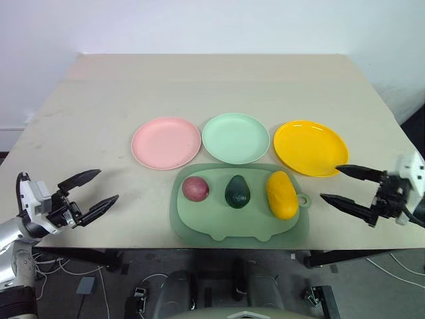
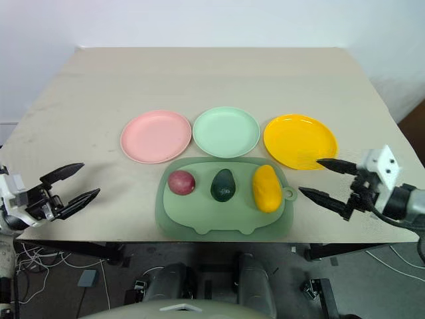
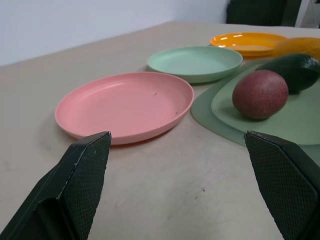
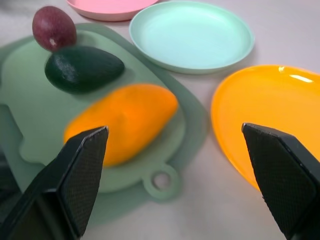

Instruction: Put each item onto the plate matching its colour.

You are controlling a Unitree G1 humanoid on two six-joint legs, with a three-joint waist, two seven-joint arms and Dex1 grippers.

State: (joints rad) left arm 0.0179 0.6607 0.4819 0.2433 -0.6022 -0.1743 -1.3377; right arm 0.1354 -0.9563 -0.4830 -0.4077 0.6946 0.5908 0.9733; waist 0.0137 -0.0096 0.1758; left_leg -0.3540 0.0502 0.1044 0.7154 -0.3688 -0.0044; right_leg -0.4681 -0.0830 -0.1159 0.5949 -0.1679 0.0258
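Low in the frame's centre, the cutting board [image 1: 219, 226] serves as a staging tray, its loop handle toward the right. Above it, left to right, the pink plate [image 1: 166, 143], green plate [image 1: 236, 137] and yellow plate [image 1: 311, 147] mirror the fruit order, all bare. On the board lie the yellow-orange fruit [image 1: 282, 194], long axis up-frame; the avocado [image 1: 238, 191], likewise; and the round reddish-purple fruit [image 1: 195, 189]. The left gripper [image 1: 93, 193] and right gripper [image 1: 346, 185] flank them, jaws apart, empty.
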